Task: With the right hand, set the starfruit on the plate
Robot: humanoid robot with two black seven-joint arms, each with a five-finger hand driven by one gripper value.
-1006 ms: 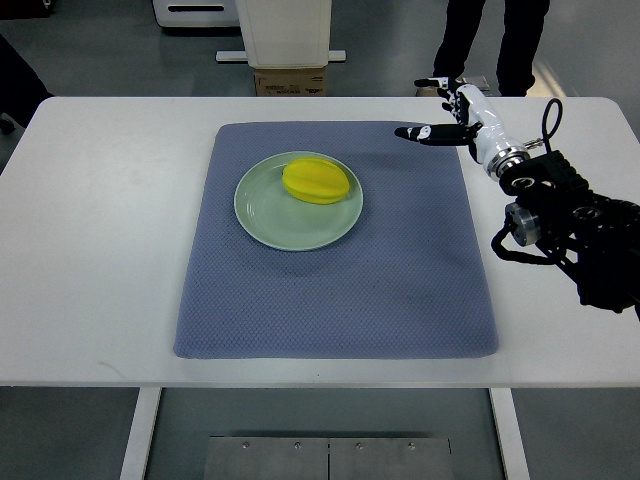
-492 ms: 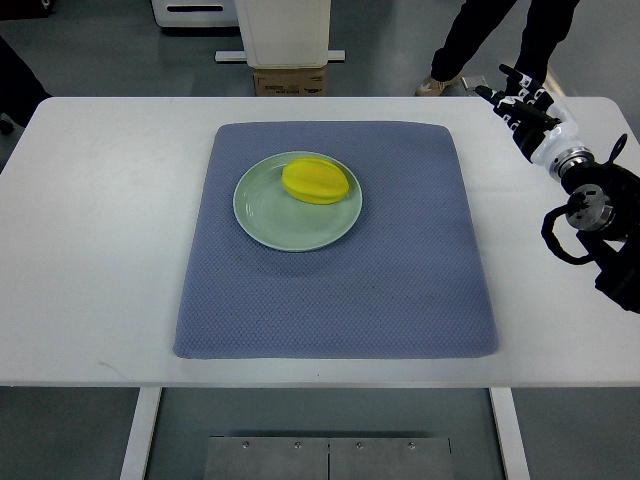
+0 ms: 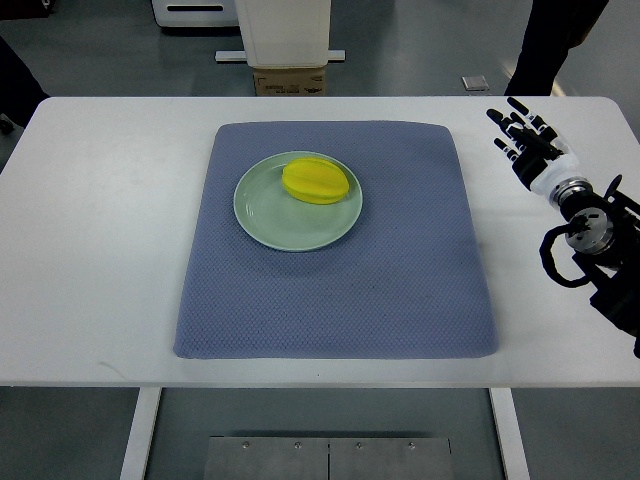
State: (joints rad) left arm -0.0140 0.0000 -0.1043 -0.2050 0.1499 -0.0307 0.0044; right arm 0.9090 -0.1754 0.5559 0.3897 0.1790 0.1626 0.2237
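Observation:
A yellow starfruit (image 3: 316, 181) lies on the pale green plate (image 3: 270, 215), toward its far right part. The plate rests on a blue-grey mat (image 3: 340, 280) in the middle of the white table. My right hand (image 3: 522, 135) is far off to the right, over the bare table beyond the mat's edge, with its black-tipped fingers spread and nothing in them. Its arm comes in from the right edge. The left arm does not show.
A person's dark trouser legs (image 3: 560, 40) stand behind the table at the far right. A white pedestal base and a cardboard box (image 3: 291, 80) sit beyond the table's far edge. The white table (image 3: 100, 230) extends left of the mat.
My right hand has drawn back from above the mat's far right corner to the table's right side, then slid slightly nearer. The person behind the table has stepped right. Starfruit and plate stay put.

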